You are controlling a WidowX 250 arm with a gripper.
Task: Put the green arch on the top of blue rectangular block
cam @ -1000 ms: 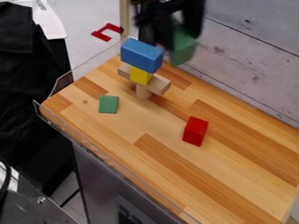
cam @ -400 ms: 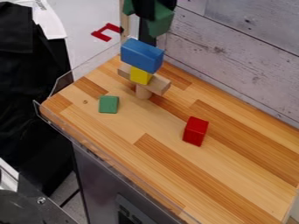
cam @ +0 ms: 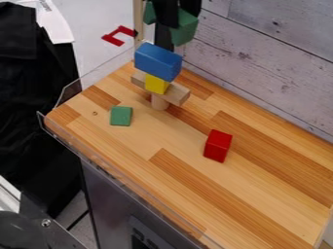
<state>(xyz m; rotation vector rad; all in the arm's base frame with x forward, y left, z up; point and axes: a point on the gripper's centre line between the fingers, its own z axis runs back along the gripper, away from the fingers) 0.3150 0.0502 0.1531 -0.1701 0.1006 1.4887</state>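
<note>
At the top edge of the view, the black gripper (cam: pixel 174 13) is shut on the green arch (cam: pixel 185 29), whose green ends show on both sides of the fingers. The arch hangs above the blue rectangular block (cam: pixel 157 61), with no contact visible between them. That blue block lies as the top piece of a stack, on a yellow block (cam: pixel 156 84), which rests on a wooden plank (cam: pixel 177 95) over a wooden cylinder (cam: pixel 159 102).
A small green block (cam: pixel 121 116) lies left of the stack and a red block (cam: pixel 218 146) lies to its right on the wooden table (cam: pixel 260 194). A clear rim (cam: pixel 91 153) edges the table's left side; a plank wall (cam: pixel 273 63) stands behind.
The gripper with the green arch has moved left from the right side of the stack, then very slightly back right and down. The stack and loose blocks are unmoved.
</note>
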